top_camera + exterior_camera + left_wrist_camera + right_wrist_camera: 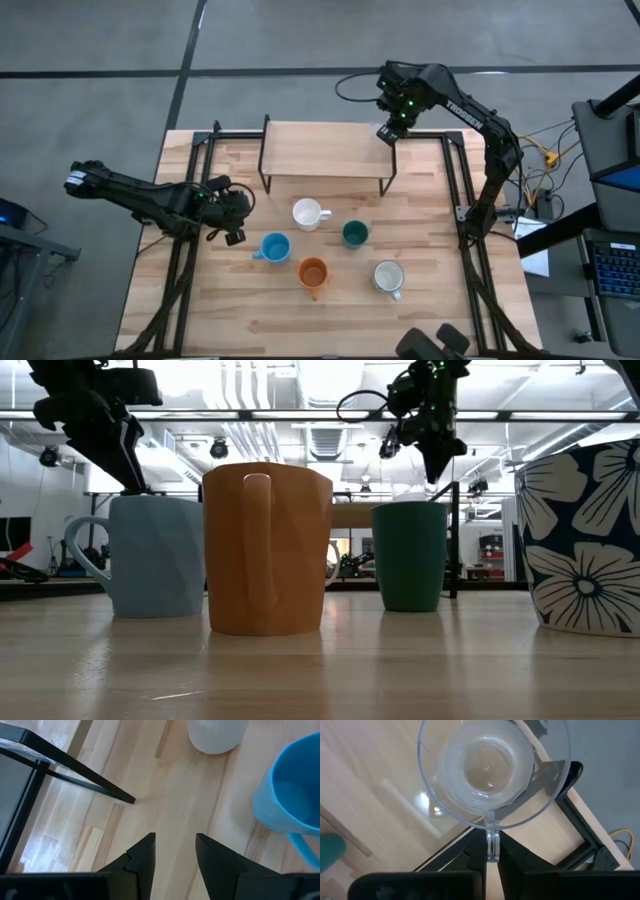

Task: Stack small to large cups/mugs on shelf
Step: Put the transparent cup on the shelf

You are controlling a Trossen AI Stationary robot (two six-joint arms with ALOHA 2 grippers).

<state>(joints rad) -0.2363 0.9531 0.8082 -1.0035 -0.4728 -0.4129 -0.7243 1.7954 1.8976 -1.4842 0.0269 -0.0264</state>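
Observation:
The low wooden shelf point(325, 150) stands at the table's far side. My right gripper point(388, 133) is over its right end, shut on the tiny clear glass point(492, 767). On the table stand the white mug point(308, 213), teal cup point(354, 234), light blue mug point(273, 247), orange mug point(313, 272) and flower-patterned mug point(388, 277), each on its base. My left gripper point(175, 845) is open and empty over bare table, left of the light blue mug point(295, 795) and the white mug point(217, 735). My right gripper pinches the clear glass's small handle point(492, 842) between its two fingers. The fingers point steeply down from above. The glass sits upright, mouth up, over the shelf's right end point(395, 795); whether its base touches the board I cannot tell.
The shelf's thin black legs point(95, 782) stand near my left gripper. Black frame rails point(455, 190) run along the table's left and right sides. The five mugs cluster at the table's middle; in the low view the orange mug point(265, 550) stands nearest.

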